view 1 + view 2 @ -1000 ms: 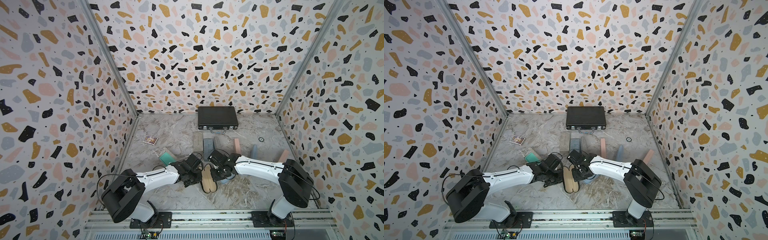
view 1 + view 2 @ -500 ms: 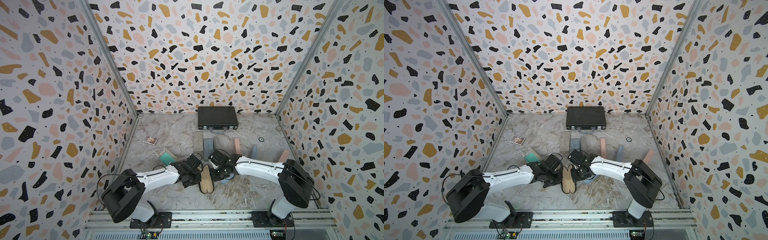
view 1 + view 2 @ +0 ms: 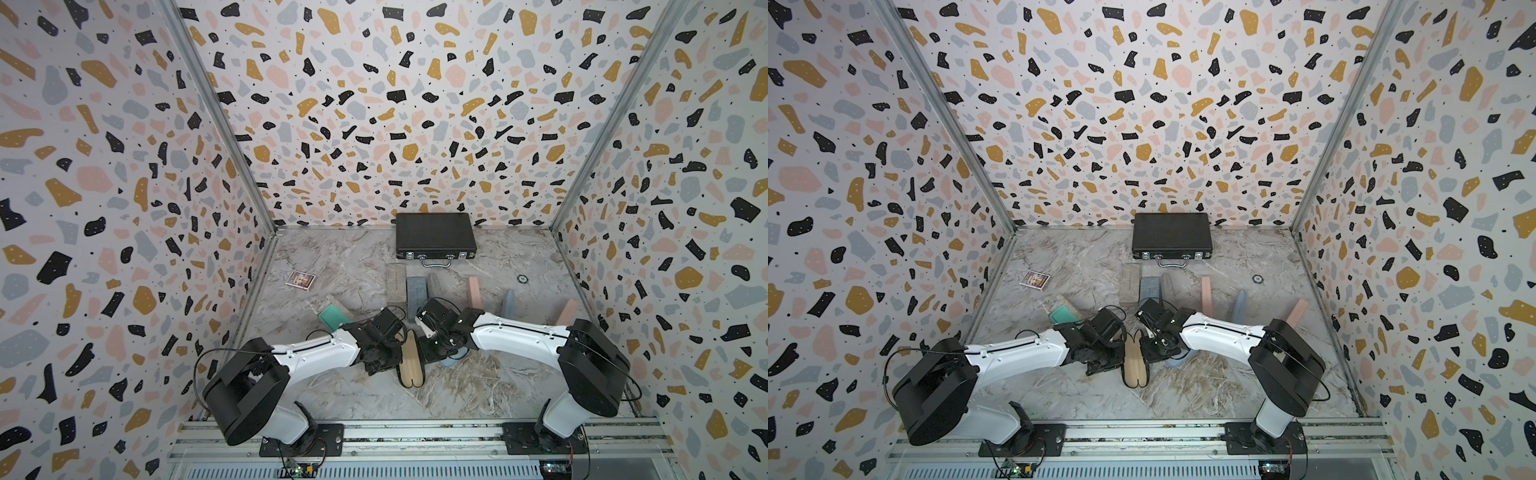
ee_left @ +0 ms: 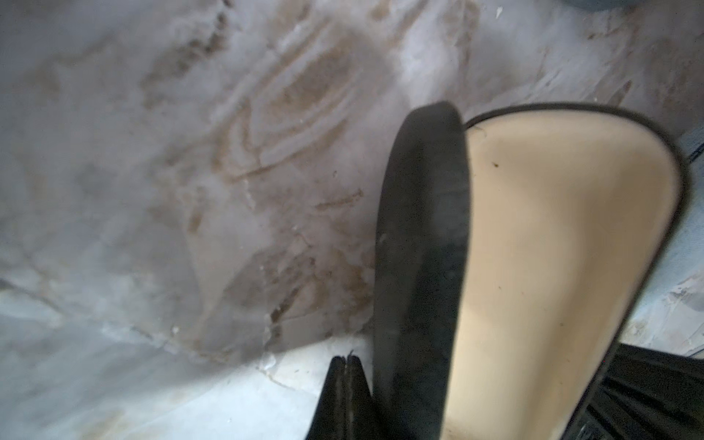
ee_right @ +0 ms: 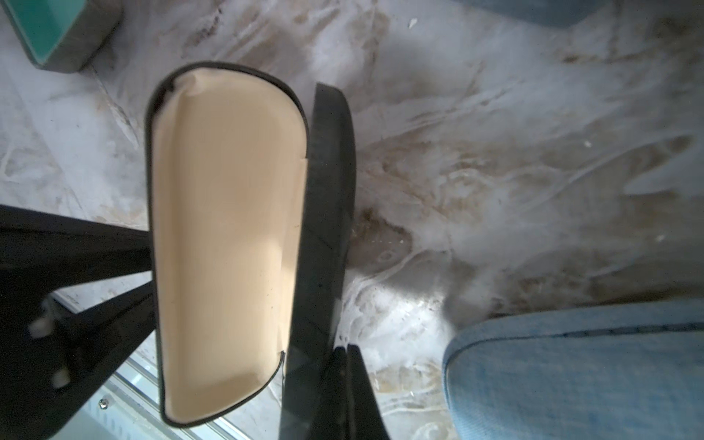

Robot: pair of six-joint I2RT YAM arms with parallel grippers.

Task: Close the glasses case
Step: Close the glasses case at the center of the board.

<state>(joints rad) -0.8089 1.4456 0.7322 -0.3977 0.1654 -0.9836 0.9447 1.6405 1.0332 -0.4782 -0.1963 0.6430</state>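
The left jaws are fully closed and empty, their fingertips just beside the black shell of the glasses case. The right jaws, also closed and empty, have their fingertips at the shell's other half. The case stands partly open, cream lining showing, on the surface between the arms. In both top views the wrists hide any contact, and the left wrist view cuts off one end of the case.
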